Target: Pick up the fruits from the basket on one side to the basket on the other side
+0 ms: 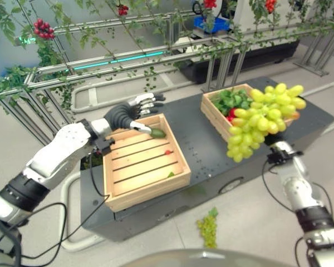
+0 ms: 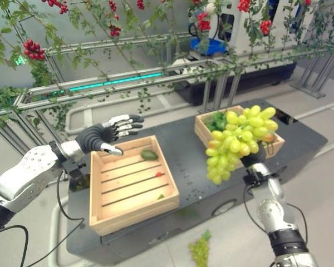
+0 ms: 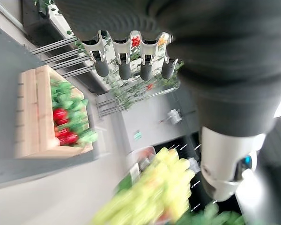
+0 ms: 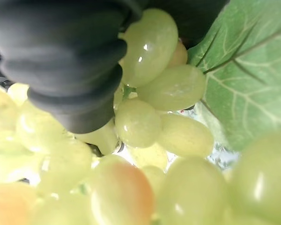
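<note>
Left eye view: green grape bunch (image 1: 263, 119) up in air at 3 o'clock, over right basket (image 1: 212, 114) of leaves and red fruit. Right hand (image 4: 70, 70) buried among grapes, fingers closed around bunch. Left hand (image 1: 134, 113) hovers at 11 o'clock over left basket (image 1: 146, 189), fingers spread, nothing held. Second bunch (image 1: 207, 228) lies on floor at 6 o'clock.

Two slatted wooden crates on dark flat platform (image 1: 206, 150): left crate (image 1: 145, 164), right crate (image 1: 214, 114); green grape bunch (image 1: 207, 228) on floor in front.
</note>
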`<state>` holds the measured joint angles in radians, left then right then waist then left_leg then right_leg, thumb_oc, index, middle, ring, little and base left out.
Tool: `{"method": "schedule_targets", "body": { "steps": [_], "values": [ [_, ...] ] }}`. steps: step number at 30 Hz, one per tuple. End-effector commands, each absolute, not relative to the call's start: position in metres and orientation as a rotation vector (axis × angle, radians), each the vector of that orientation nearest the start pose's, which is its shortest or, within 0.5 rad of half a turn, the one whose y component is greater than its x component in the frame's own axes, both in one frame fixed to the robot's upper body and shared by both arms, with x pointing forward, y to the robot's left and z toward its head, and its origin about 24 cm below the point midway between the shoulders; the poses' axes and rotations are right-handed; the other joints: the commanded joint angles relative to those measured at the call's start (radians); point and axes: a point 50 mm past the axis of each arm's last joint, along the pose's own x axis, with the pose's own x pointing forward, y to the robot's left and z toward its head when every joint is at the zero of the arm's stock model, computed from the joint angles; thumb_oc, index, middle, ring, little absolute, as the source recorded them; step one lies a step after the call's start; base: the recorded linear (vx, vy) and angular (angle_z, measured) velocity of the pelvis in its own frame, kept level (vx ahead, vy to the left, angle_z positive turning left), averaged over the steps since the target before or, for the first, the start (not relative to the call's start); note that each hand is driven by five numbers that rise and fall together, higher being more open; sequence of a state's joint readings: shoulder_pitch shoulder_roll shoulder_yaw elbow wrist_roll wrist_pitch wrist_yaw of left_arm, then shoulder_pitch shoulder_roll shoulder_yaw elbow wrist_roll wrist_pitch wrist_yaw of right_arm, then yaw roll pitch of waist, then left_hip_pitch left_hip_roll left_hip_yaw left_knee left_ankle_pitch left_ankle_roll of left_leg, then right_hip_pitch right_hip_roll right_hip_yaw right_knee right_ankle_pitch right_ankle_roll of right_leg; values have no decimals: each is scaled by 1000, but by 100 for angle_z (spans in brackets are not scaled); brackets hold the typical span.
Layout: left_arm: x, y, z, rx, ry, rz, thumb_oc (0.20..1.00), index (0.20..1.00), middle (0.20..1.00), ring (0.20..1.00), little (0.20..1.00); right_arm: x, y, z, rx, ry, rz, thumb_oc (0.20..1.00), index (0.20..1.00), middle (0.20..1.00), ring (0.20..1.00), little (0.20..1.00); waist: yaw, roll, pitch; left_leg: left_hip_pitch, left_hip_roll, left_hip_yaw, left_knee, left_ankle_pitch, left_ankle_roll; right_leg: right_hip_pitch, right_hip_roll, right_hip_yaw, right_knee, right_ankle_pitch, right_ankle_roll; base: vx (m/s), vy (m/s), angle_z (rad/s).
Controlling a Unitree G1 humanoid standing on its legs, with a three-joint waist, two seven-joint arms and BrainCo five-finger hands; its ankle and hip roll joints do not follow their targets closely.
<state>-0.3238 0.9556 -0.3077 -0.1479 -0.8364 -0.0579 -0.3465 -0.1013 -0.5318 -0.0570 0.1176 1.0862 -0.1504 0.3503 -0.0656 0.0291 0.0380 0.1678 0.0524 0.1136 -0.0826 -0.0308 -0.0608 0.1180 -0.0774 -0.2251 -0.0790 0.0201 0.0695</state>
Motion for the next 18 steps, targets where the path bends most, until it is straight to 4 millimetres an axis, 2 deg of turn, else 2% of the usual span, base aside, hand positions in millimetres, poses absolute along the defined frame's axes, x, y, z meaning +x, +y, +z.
{"method": "schedule_targets", "body": {
  "steps": [1,2,6,10,11,12,14,15,16,17,18],
  "values": [
    [274,219,178,216,-278,-568,1000,1000,1000,1000,1000,255,-288,149,381,-526,136,200,200,200,200,200,-31,-52,-69,-22,-52,25,115,-87,47,-59,-6,43,124,-28,63,-35,56,-26],
    [269,225,170,197,-279,-518,1000,1000,1000,1000,1000,248,-299,150,383,-555,74,200,200,200,200,200,-42,-54,-63,-25,-55,39,126,-95,52,-69,-7,61,124,-23,67,-23,38,-31],
    [259,234,159,160,-298,-435,1000,1000,1000,1000,1000,232,-312,155,321,-581,6,200,200,200,200,200,-68,-62,-51,-34,-55,74,140,-105,57,-96,-7,107,127,-7,75,-48,69,-38],
    [250,242,144,82,-301,-338,1000,1000,1000,1000,1000,224,-319,152,295,-571,-50,200,200,200,200,200,-103,-78,-19,-51,-58,141,142,-113,73,-161,1,190,137,31,95,-124,73,-62],
    [248,245,146,97,-319,-316,1000,1000,1000,1000,1000,222,-318,152,293,-573,-46,200,200,200,200,200,-108,-81,-12,-59,-58,160,143,-113,77,-179,3,209,141,42,102,-186,96,-111],
    [246,249,147,95,-358,-259,1000,1000,1000,1000,1000,221,-317,156,275,-594,-53,200,200,200,200,200,-126,-85,9,-67,-61,199,142,-121,83,-210,2,235,148,67,123,-148,67,-96],
    [245,252,147,97,-365,-240,1000,1000,1000,1000,1000,221,-314,156,280,-600,-40,200,200,200,200,200,-126,-89,14,-78,-61,213,142,-111,82,-230,-1,239,150,83,126,-125,30,-96],
    [244,254,147,100,-378,-209,1000,1000,1000,1000,1000,223,-309,157,279,-606,-23,200,200,200,200,200,-116,-90,30,-82,-54,237,146,-116,82,-255,-5,207,174,93,134,-230,-1,-119],
    [243,256,152,114,-407,-180,1000,1000,1000,1000,1000,228,-300,163,270,-621,11,200,200,200,200,200,-80,-89,48,-100,-36,280,155,-106,78,-296,-50,68,222,84,124,-363,81,-129],
    [240,259,159,131,-447,-133,1000,1000,1000,1000,1000,232,-292,167,260,-628,49,200,200,200,200,200,-40,-71,61,-117,-13,318,157,-98,80,-301,-120,-141,332,25,102,-314,63,-109],
    [239,259,159,131,-447,-132,1000,1000,1000,1000,1000,232,-292,167,259,-628,50,200,200,200,200,200,-44,-72,61,-118,-15,316,157,-99,80,-305,-124,-142,341,18,102,-107,109,-158]
  ]
}}
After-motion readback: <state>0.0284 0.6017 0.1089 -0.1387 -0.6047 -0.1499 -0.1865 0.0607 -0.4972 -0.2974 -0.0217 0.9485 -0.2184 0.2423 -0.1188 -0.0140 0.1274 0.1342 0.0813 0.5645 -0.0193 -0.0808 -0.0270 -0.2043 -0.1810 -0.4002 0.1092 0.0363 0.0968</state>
